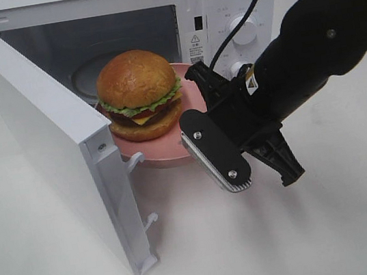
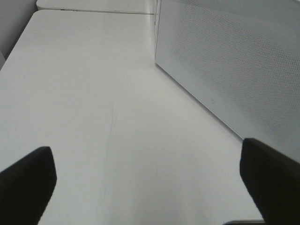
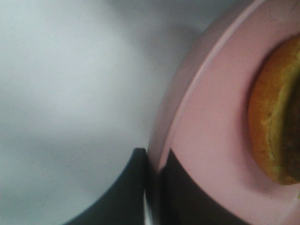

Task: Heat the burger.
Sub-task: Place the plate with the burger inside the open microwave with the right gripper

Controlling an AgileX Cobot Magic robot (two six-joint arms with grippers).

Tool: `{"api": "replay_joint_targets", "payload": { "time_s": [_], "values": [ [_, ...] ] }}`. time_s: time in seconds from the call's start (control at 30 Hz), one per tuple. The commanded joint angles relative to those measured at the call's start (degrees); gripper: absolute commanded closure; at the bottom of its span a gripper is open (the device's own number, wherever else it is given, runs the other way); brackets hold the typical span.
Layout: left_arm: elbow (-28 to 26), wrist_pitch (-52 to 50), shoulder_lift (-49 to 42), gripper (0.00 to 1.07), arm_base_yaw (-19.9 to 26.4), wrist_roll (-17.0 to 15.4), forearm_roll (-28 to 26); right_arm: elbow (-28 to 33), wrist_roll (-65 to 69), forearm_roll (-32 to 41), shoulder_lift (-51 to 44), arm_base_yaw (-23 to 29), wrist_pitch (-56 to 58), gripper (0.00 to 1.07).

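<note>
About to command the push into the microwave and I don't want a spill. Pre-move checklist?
1. Door open: ok. The microwave door stands swung wide.
2. Grip: ok. The right tool is shut on the rim of the pink plate.
3. Load seated: ok. The burger sits upright on the plate, layers stacked.
4. Cavity free: cannot tell. The burger hides most of the floor inside.
5. Path clear of the left tool: ok. It is open and empty, over the table beside the microwave.
</note>
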Motion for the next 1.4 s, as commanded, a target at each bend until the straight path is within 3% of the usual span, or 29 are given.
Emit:
{"api": "replay_joint_targets", "payload": {
  "time_s": [0.03, 1.4],
  "values": [
    [0.1, -0.7, -0.9, 0.07, -0.3, 0.0, -0.2, -3.2, 0.1, 0.7, 1.0, 0.2, -1.4, 1.07],
    [0.1, -0.7, -0.9, 0.07, -0.3, 0.0, -0.2, -31.0, 2.5, 1.8, 19.3, 0.2, 11.9, 1.07]
  ]
}}
